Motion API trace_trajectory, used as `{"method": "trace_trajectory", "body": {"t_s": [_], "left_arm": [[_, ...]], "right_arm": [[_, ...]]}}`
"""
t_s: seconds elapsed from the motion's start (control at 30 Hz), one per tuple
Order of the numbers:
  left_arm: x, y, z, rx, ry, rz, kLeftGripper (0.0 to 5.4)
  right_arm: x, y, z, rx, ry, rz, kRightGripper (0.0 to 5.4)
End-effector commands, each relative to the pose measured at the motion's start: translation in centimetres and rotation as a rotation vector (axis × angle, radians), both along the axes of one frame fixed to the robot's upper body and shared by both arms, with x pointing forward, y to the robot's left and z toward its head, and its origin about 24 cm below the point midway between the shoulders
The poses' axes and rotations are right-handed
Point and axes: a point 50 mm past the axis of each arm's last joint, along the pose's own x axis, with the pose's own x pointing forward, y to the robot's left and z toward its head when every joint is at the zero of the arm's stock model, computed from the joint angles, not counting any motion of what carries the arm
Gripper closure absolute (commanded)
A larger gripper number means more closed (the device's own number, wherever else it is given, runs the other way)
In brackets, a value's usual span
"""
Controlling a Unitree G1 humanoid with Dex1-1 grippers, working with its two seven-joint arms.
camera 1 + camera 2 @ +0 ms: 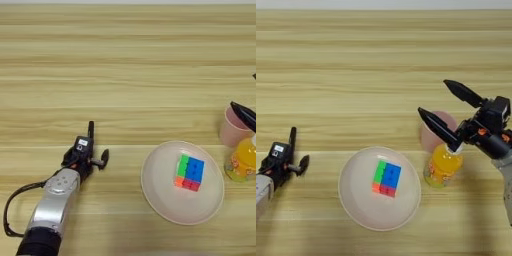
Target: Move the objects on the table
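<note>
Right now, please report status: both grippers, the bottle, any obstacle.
Right gripper open above juice bottle, nothing held. Left gripper open, idle at left. Pink cup right behind bottle; plate with cube beside.

Cube (386, 178) on plate (356, 200), bottle (442, 167) right

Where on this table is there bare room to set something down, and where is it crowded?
Free: the whole far half of the table, and the strip between the left hand and the plate. Crowded: the right side, where the pink cup, juice bottle and open right hand bunch beside the plate.
</note>
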Motion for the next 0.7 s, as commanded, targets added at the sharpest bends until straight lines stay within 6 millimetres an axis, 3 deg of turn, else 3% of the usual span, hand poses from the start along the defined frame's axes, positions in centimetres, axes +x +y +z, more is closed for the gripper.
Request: {"method": "trace_trajectory", "body": {"t_s": [0.03, 0.7], "left_arm": [[-0.60, 0.23, -0.81, 0.018, 0.051, 0.010, 1.44], [-0.79, -0.02, -0.76, -0.002, 0.050, -0.017, 3.82]], "right_arm": [[-0.21, -0.02, -0.06, -0.006, -0.008, 0.001, 0.00], [-0.20, 0.13, -0.17, 0.002, -0.016, -0.002, 0.00]]}}
